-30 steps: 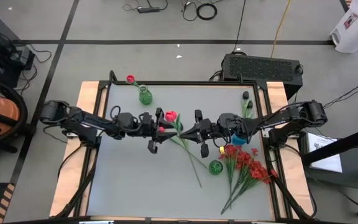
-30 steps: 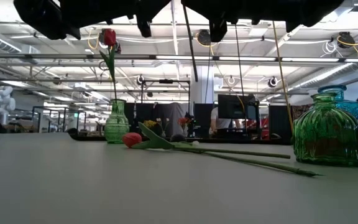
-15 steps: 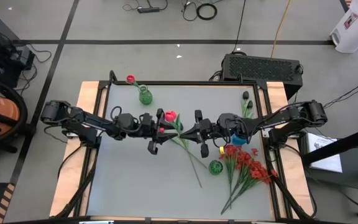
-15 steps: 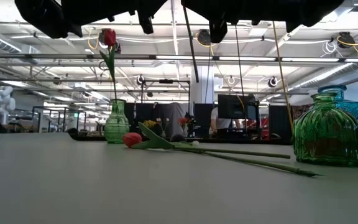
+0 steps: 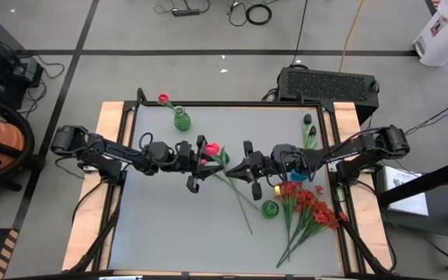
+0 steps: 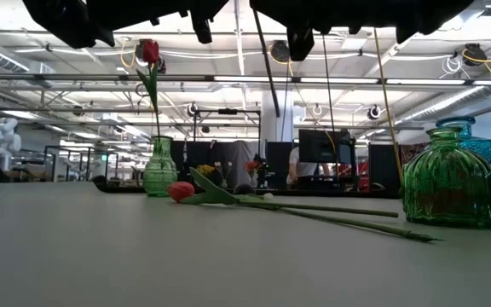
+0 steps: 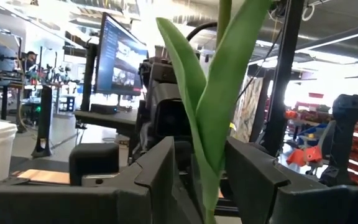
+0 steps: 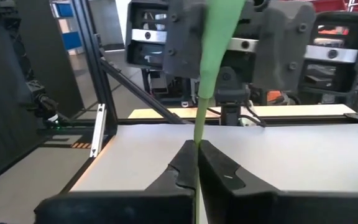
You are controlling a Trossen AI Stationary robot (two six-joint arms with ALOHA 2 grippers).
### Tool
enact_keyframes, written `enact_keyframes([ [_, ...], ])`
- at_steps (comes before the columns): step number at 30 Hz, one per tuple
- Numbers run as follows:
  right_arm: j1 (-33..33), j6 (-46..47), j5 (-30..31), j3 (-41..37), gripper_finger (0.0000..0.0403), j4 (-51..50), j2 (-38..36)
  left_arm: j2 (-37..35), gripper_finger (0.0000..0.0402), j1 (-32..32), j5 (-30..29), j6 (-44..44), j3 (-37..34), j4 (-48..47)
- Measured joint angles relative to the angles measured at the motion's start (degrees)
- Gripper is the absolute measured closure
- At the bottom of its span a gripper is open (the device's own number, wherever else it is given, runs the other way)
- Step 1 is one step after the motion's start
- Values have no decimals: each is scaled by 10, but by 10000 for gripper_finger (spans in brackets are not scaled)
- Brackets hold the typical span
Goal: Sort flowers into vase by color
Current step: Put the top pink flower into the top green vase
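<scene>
Two arms meet over the middle of the grey tabletop (image 5: 169, 218), the left arm (image 5: 107, 152) reaching in from the left side and the right arm (image 5: 348, 152) from the right; a bushy red bunch (image 5: 311, 206) lies near the right edge, its stems running toward the front; a blue vase (image 5: 298, 165) stands just behind it, partly under the right arm; a round green vase (image 5: 270, 208) stands just beside the bunch on its left; a slim green vase (image 5: 181, 120) stands near the back left and holds one red tulip (image 5: 163, 99); black tulips (image 5: 308, 121) stand near the back right corner; a second red tulip (image 6: 180, 190) lies on the tabletop in the low view, its stem stretching toward the round green vase; a third tulip (image 5: 211, 148) hangs between the arms above the surface; the left gripper (image 7: 197, 171) is part open around its stem and leaf just below the bud; the right gripper (image 8: 196, 158) is shut tight on the same stem farther down, so both are at one flower at once.
</scene>
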Motion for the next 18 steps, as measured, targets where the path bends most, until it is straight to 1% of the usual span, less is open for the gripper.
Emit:
enact_keyframes([
  [6, 4, 0, 0, 0, 403, -1, 0, 0, 259, 0, 0, 0, 0, -1],
  [9, 3, 0, 0, 0, 403, -1, 0, 0, 269, 0, -1, 0, 0, -2],
  [13, 3, 0, 0, 0, 403, -4, 0, 0, 298, 0, -1, 3, 0, -11],
  [18, 3, 0, 1, 0, 403, -13, 0, 0, 347, 0, -1, 4, 0, -17],
])
